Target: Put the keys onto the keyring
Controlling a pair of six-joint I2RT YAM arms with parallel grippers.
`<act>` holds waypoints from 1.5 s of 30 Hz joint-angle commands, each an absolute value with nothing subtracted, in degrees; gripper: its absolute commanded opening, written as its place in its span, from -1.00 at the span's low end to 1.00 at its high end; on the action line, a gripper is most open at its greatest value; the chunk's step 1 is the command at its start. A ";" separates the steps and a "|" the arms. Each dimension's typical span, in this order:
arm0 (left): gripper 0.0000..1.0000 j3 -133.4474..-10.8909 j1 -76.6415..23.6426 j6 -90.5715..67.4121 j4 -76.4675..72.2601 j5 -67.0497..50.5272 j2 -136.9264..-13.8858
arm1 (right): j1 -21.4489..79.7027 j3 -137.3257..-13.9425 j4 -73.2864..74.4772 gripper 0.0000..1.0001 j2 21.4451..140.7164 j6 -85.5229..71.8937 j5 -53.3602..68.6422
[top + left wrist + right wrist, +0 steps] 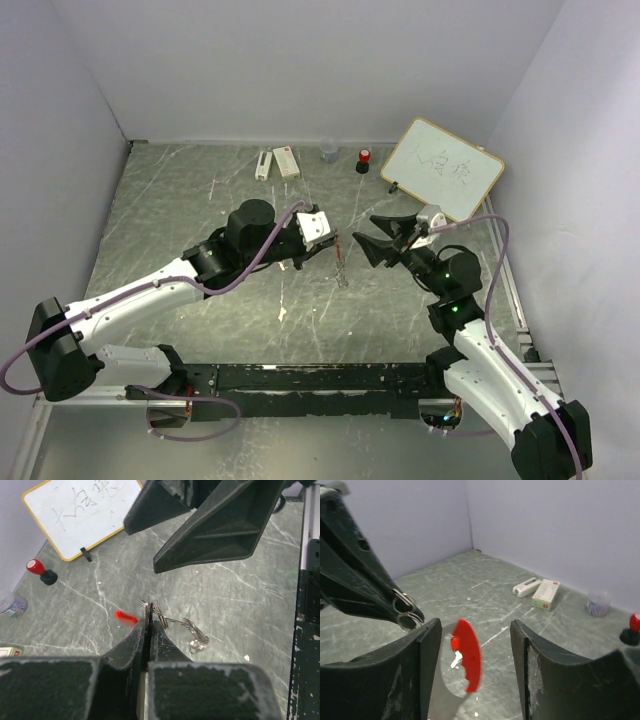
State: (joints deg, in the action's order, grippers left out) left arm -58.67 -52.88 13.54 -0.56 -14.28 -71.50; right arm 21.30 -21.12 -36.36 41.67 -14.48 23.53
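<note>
The left gripper point(148, 620) is pressed together on the keyring point(150, 605), pinching its silver loops at the fingertips, above the table point(200, 200). In the left wrist view the ring's wire parts run rightward from the tips. The red fob point(468, 660) hangs with its long axis near upright, beyond the spread fingers of the right gripper point(475, 627), touching neither. The whiteboard point(443, 168) carries handwritten marks, which are not legible.

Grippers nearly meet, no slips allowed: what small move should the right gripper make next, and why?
Probably move the right gripper gently forward: the red plastic tag hangs beyond its open fingers, below the thin silver metal ring pinched in the shut left gripper.
</note>
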 commanded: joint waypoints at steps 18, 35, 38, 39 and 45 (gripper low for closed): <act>-0.87 -62.73 -51.02 16.88 4.67 -23.20 -70.93 | 21.09 -27.99 -25.39 -0.05 43.30 2.90 50.46; -0.87 -62.83 -51.01 16.43 3.28 -26.00 -73.24 | 21.18 -27.87 -33.42 -0.53 47.13 -0.86 54.05; -0.87 -62.89 -50.98 16.52 3.32 -26.23 -73.55 | 21.27 -27.85 -34.20 -0.55 47.92 -1.31 54.50; -0.87 -62.92 -51.05 16.52 3.38 -26.21 -73.67 | 21.34 -27.90 -34.23 -0.57 48.10 -1.39 54.60; -0.87 -62.67 -50.97 16.52 2.80 -25.84 -74.00 | 22.05 -28.14 -34.85 -0.64 49.10 -1.66 54.82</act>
State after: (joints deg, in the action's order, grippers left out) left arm -60.38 -51.42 16.27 5.41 -24.64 -73.67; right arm 21.54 -26.81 -32.64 48.75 -0.95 53.84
